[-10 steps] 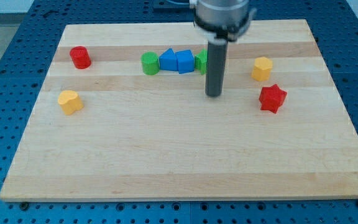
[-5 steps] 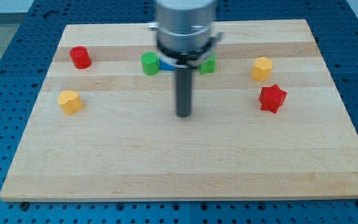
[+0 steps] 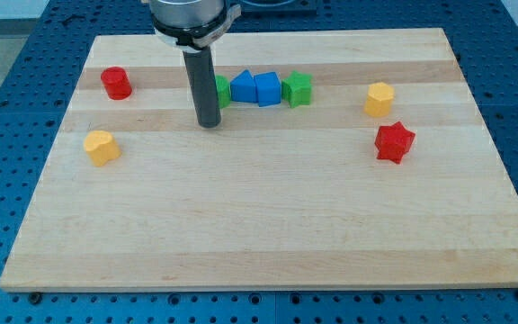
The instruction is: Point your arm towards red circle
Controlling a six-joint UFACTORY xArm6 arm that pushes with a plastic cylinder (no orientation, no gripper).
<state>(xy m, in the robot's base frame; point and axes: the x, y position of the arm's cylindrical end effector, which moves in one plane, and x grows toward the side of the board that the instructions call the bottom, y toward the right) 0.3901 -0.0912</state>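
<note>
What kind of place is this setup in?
Probably a robotics lab bench: a wooden board rests on a blue perforated table, small coloured blocks like the red circle lie on it, and my tip stands among them.

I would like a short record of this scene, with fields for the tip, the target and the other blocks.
tip: my tip rests on the board, just below the green round block
target: red circle, at the view's left, apart from the tip
middle row: two blue blocks, green star
view's left: yellow block
view's right: yellow hexagon, red star
</note>
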